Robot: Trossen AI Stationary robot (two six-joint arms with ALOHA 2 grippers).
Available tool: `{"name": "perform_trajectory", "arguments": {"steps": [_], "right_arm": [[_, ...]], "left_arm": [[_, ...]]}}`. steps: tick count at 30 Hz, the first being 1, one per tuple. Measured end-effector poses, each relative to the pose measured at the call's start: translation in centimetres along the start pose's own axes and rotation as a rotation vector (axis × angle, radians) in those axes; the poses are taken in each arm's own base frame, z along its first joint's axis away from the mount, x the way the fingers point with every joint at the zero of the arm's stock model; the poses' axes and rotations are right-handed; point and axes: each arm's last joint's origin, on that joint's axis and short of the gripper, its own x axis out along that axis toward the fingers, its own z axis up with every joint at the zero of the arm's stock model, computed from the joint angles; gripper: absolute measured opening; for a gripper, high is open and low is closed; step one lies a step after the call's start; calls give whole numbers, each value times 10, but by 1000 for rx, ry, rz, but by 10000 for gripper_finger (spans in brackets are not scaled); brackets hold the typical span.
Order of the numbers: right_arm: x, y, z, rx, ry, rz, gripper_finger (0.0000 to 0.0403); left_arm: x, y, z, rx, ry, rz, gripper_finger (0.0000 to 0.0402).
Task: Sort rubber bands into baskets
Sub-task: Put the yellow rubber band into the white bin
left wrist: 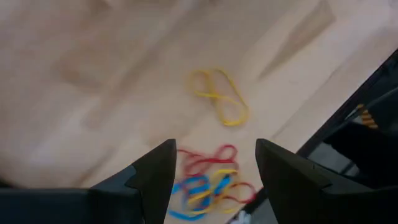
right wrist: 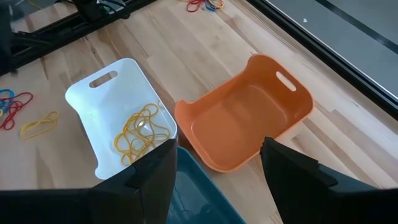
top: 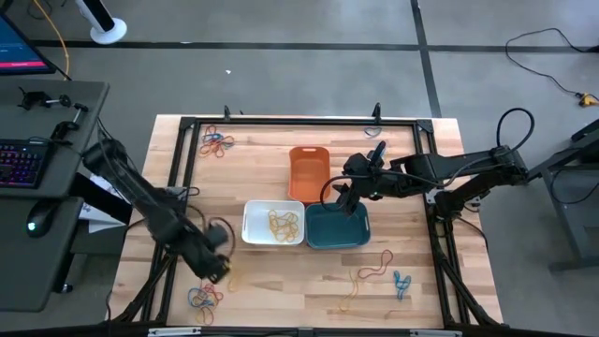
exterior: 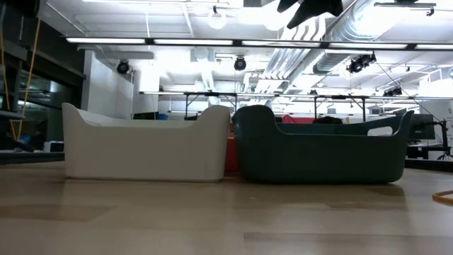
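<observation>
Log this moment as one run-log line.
left gripper: open above mixed rubber bands | right gripper: open over teal basket | white basket: yellow bands

A pale wooden table top (top: 271, 271) with lighter and darker planks is framed by black rails. Three baskets are seen on it: the orange basket (top: 308, 173), the white basket (top: 257, 225) and the dark teal basket (top: 337, 234). Yellow rubber bands (top: 283, 222) are seen in the white basket. A mixed cluster of red, blue and yellow bands (left wrist: 208, 186) is seen beside a single yellow band (left wrist: 221, 96). Another red, blue and orange cluster (top: 215, 143) is seen at the far corner. Orange and red loops (top: 374, 267) are seen next to light blue bands (top: 401, 283). Both arms are black
</observation>
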Motion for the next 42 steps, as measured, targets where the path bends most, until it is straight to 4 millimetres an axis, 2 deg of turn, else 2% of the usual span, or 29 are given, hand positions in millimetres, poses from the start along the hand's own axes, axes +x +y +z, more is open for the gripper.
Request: {"name": "perform_trajectory", "arguments": {"steps": [3,6,12,22,26,28,30,34,36,39,42], "right_arm": [[0,0,0,0,-1,-2,220],[0,0,0,0,-2,-2,220],[0,0,0,0,-1,-2,220],[0,0,0,-4,-1,-2,220],[0,0,0,-5,0,-2,220],[0,0,0,-6,0,-3,220],[0,0,0,-9,4,-5,220],[0,0,-1,-17,5,-6,220],[0,0,-1,-36,6,-6,220],[0,0,-1,-51,7,-6,220],[0,-1,-1,-58,8,-6,220]], "left_arm": [[22,-15,-1,-2,24,-20,214],[40,-20,3,-31,27,13,214],[67,-19,14,-99,39,117,214],[106,-22,15,-124,78,189,214],[114,-22,15,-120,74,218,213],[116,-20,14,-115,64,236,203],[116,-19,14,-115,55,247,173],[115,-18,15,-125,43,256,53],[112,-19,15,-122,39,239,16],[96,-17,17,-92,11,208,4],[55,-18,20,-64,-21,80,1]]}}
